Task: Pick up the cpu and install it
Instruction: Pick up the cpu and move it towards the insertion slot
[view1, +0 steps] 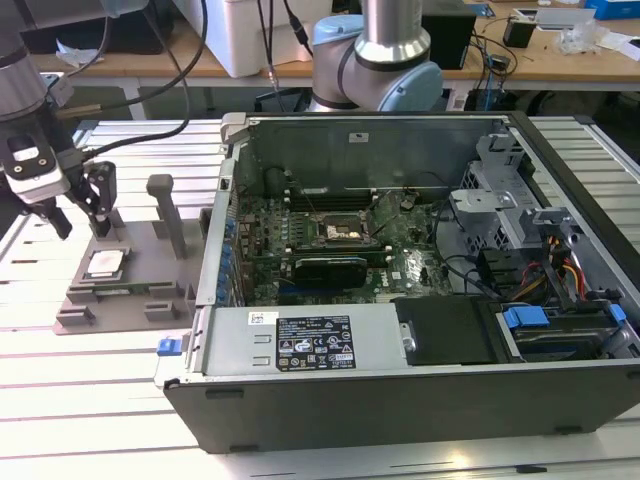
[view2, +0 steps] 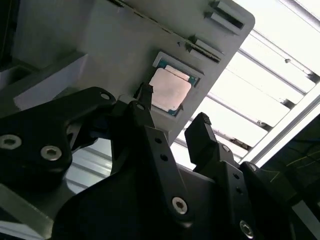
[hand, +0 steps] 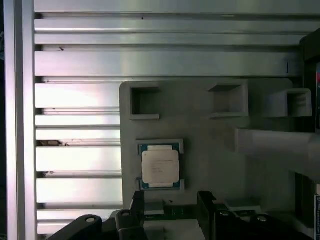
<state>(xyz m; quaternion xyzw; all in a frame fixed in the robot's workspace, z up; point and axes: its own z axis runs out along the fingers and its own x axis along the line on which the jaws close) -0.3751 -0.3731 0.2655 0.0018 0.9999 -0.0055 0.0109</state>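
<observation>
- While the gripper (view1: 82, 230) hangs over the exterior view's left end of the desk (view1: 100, 390), its two black fingers (view2: 150, 130) stand about half open and hold nothing.
- Just beyond the fingertips in both wrist views lies the cpu (hand: 160, 166), flat and face up, its silver-grey lid bordered by a thin green rim. The fingers are apart from it, not touching.
- It sits in a shallow recess of the grey fixture plate (hand: 210, 150), with low raised lips against two opposite edges. The other two edges look free.
- Judged from its look, the chip is light, thin and stiff, and its metal lid is likely slick. The underside contacts are probably fragile, so a drop or a hard squeeze could damage it.
- The sensible hold is by the two free edges, one finger on each, kept level and gentle. In the first wrist view the chip lies closer to one finger than to the other, so the span does not look centred over it.
- Further out, towards the exterior view's right, stands the open computer case (view1: 560, 180). The motherboard socket (view1: 340, 232) inside it is well apart from the chip.
</observation>
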